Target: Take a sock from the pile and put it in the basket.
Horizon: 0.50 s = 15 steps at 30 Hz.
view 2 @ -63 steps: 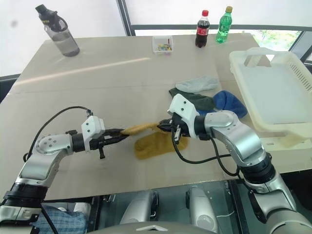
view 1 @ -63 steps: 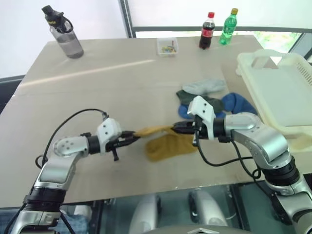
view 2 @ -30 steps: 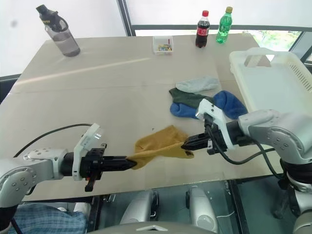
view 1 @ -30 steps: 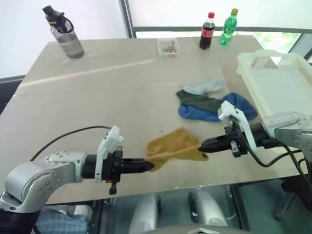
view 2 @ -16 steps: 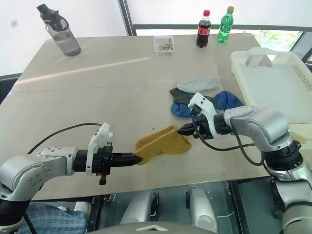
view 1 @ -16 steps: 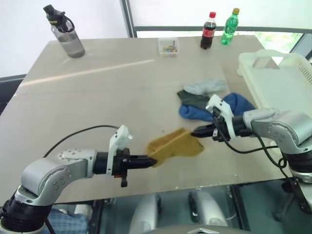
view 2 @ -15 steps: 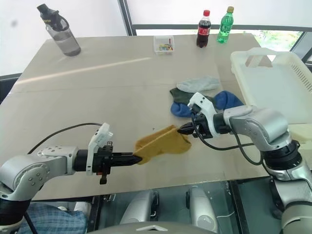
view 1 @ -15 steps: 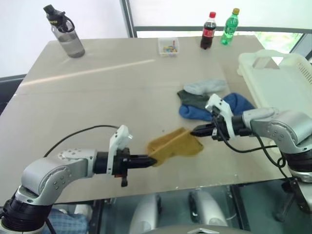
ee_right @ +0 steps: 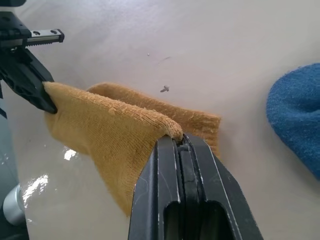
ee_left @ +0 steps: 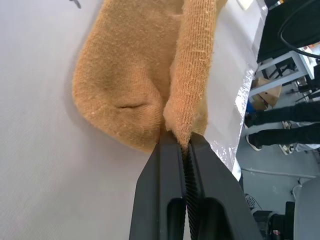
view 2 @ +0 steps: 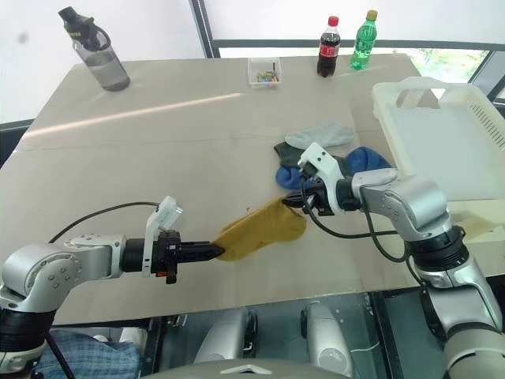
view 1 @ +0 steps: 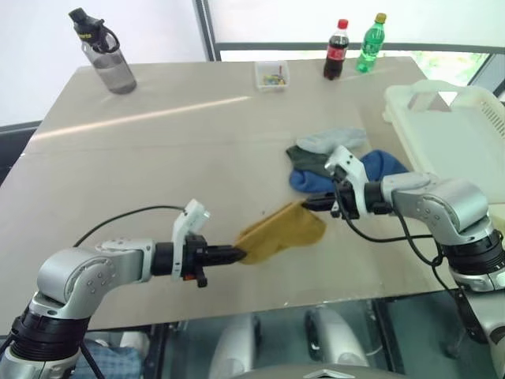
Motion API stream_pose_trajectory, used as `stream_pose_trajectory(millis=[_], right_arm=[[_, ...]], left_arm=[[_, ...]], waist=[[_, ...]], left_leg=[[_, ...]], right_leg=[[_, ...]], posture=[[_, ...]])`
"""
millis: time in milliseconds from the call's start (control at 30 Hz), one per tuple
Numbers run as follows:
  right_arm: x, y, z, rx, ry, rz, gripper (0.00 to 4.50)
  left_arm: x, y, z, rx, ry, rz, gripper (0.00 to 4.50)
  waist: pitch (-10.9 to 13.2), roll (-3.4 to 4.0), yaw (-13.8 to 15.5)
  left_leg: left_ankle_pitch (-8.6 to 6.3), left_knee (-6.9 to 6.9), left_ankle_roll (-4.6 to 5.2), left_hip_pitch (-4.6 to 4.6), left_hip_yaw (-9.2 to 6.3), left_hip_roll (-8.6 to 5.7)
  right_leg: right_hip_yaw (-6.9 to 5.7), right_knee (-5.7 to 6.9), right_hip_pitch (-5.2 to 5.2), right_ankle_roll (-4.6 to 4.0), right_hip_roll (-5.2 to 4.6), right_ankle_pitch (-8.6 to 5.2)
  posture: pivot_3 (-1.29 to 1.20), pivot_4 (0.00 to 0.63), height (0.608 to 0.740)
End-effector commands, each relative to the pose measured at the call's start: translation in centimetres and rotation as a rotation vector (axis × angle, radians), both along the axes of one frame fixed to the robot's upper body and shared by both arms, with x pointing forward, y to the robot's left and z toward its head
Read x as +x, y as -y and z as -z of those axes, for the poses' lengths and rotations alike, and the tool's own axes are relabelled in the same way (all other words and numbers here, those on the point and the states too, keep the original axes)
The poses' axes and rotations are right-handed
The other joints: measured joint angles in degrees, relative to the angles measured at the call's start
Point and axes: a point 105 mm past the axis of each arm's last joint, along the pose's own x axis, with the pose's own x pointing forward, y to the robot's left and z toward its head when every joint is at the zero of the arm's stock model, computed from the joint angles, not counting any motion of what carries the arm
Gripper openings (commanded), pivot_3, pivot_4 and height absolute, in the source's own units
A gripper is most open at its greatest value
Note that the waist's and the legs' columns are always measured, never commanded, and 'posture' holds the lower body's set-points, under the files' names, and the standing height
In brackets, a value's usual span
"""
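Arms converge — both grippers (view 1: 239, 254) (view 1: 306, 204) pinch sock (view 1: 280, 231).

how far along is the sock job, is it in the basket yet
Not yet. Done: the mustard sock is out of the pile and lies apart from it on the table. In hand: the left claw and the right claw are each shut on one end of it. Left: carry it to the basket and let go.

Bright, even daylight from the windows (view 1: 316, 20) behind, faint glare on the table (view 1: 158, 110), perhaps slight edge distortion.
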Motion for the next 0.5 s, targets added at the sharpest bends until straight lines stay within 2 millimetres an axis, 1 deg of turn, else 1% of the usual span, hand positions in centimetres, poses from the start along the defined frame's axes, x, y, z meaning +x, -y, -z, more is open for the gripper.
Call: stream_pose_trajectory(millis=[33,100,133,167,233,267,300,333,367,467,500], right_arm=[[0.3,-0.4,-0.6,0.001,0.051,-0.005,0.0],[0.4,-0.5,-0.5,0.003,0.057,-0.003,0.0],[0.5,-0.6,-0.5,0.007,0.065,0.001,0.0],[0.6,-0.7,-0.6,0.011,0.071,0.006,0.0],[1.1,-0.8,-0.8,0.023,0.107,0.02,0.56],[1.3,-0.8,-0.9,0.026,0.123,0.029,0.84],[1.6,-0.8,-1.0,0.03,0.136,0.038,1.38],[1.9,-0.8,-1.2,0.037,0.152,0.051,1.72],[2.1,-0.6,-1.4,0.046,0.157,0.068,2.24],[2.6,-0.2,-2.0,0.078,0.155,0.108,3.56],[2.6,0.1,-2.1,0.09,0.152,0.119,3.56]], left_arm=[[0.3,-0.1,-0.6,0.007,0.067,0.001,0.11],[0.4,-0.2,-0.6,0.011,0.074,0.0,0.11],[0.5,-0.2,-0.6,0.013,0.081,-0.002,0.35],[0.6,-0.3,-0.6,0.016,0.09,-0.003,0.67],[0.8,-0.4,-0.6,0.022,0.103,-0.003,1.28],[0.8,-0.5,-0.6,0.023,0.106,-0.005,1.84],[0.8,-0.6,-0.5,0.025,0.107,-0.004,2.37],[0.9,-0.6,-0.5,0.027,0.11,-0.006,2.7],[1.0,-0.7,-0.4,0.03,0.111,-0.012,3.21],[0.9,-0.8,-0.3,0.037,0.11,-0.007,4.46],[0.9,-0.8,-0.2,0.04,0.109,-0.003,4.46]], waist=[[0.0,0.0,0.01],[0.0,0.0,0.0],[0.0,0.0,0.0],[0.0,0.0,0.0],[0.0,0.0,0.0],[0.0,0.0,0.0],[0.0,0.0,0.0],[0.0,0.0,-0.01],[0.0,0.0,-0.01],[0.0,0.0,0.02],[0.0,0.0,0.05]], left_leg=[[0.0,0.0,0.0,0.0,0.0,0.0],[0.0,0.0,0.0,0.0,0.0,0.0],[0.0,0.0,0.0,0.0,0.01,0.0],[0.0,0.0,0.0,0.0,0.01,0.0],[0.0,0.0,0.0,0.0,0.01,0.0],[0.0,0.0,0.0,0.0,0.01,-0.01],[0.0,0.0,0.0,0.0,0.01,-0.01],[0.0,0.0,0.0,0.0,0.01,-0.01],[0.0,0.0,0.0,0.0,0.01,-0.01],[0.0,0.0,0.0,-0.01,0.01,-0.01],[0.0,0.0,0.0,-0.01,0.01,-0.01]], right_leg=[[0.0,0.0,0.0,0.0,0.0,0.0],[0.0,0.0,0.0,0.0,0.0,0.0],[0.0,0.0,0.0,0.0,0.0,0.0],[0.0,0.0,0.0,0.0,0.0,0.0],[0.0,0.0,0.0,-0.01,0.0,0.0],[0.0,0.0,0.0,-0.01,0.0,0.0],[0.0,0.0,0.0,-0.01,0.0,0.0],[0.0,0.0,0.0,-0.01,0.0,0.0],[0.0,0.0,0.0,-0.01,0.0,0.0],[0.0,-0.01,0.0,0.0,0.0,0.0],[0.0,0.0,0.0,-0.01,-0.01,0.0]], posture=[[0.0,0.15,0.74],[0.0,0.15,0.74],[0.0,0.15,0.74],[0.0,0.15,0.74],[0.0,0.15,0.74],[0.0,0.15,0.74],[0.0,0.15,0.74],[0.0,0.15,0.74],[0.0,0.15,0.74],[0.0,0.15,0.74],[0.0,0.15,0.74]])
